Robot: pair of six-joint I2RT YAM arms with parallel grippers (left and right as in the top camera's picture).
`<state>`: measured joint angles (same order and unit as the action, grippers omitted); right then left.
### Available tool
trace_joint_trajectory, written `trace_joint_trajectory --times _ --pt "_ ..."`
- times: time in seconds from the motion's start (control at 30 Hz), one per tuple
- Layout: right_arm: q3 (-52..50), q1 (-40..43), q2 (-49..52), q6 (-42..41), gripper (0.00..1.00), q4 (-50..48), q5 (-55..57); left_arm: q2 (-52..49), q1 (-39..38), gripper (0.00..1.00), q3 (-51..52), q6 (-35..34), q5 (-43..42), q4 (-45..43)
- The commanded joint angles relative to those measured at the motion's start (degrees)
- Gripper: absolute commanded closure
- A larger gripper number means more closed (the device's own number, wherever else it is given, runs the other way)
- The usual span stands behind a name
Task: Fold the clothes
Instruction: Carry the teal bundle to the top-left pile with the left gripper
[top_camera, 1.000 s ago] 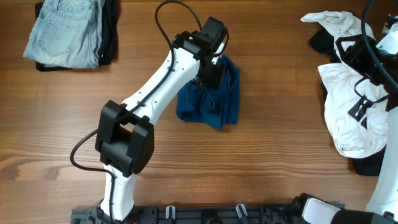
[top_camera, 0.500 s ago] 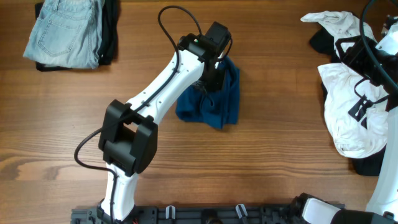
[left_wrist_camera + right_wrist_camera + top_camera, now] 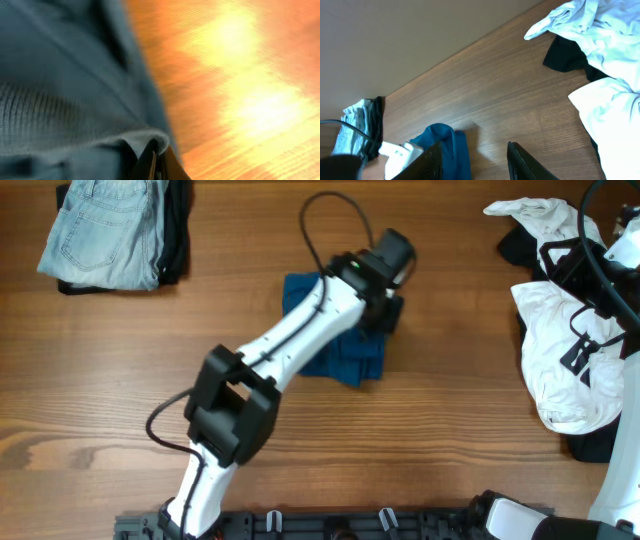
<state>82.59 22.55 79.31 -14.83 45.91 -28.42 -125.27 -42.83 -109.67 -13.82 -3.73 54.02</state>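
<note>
From above we are seeing part of the table (image 3: pixel 120 380). The left arm (image 3: pixel 290 345) is reaching from the near edge across the blue shirt (image 3: pixel 350 365). The left claw (image 3: pixel 388 310) is sitting at the right edge of this shirt, near the middle of the table. This view is not showing us the fingers of that claw.

The left wrist view is strongly blurred, but it is giving us this detail. The two fingers (image 3: pixel 149 165) are pressed close together at the bottom. The hem of the shirt is running down right into them, so the claw is pinching the cloth. The fabric is filling the left half there, with bare wood on the right.

The right wrist view is showing us the right claw (image 3: pixel 475 150) partly open, with nothing between its fingers. From above we cannot make out these fingers.

The shirt is lying as an uneven, wrinkled bundle, partly covered by the arm, and one corner is showing on the far left side of the arm. The jeans (image 3: pixel 100 230) are lying folded in the far left corner, on a black garment (image 3: pixel 178 235). The white top (image 3: pixel 560 370) is lying crumpled at the right edge, with black cloth (image 3: pixel 515 245) beside it.
</note>
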Motion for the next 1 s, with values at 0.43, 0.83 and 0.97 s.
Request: trace_joint_trajectory --times 0.43,0.83,0.97 --pt "-0.22 0.20 -0.02 1.20 0.58 0.00 0.39 -5.22 -7.52 0.96 -0.94 4.39 -2.03 -0.87" --pt "-0.22 0.20 -0.02 1.18 0.58 -0.24 1.49 -1.95 -4.28 0.00 -4.46 4.39 2.82 8.22" --pt "-0.22 0.20 -0.02 1.16 0.57 -0.20 1.46 -2.38 -1.53 0.00 -4.35 4.44 9.51 6.25"
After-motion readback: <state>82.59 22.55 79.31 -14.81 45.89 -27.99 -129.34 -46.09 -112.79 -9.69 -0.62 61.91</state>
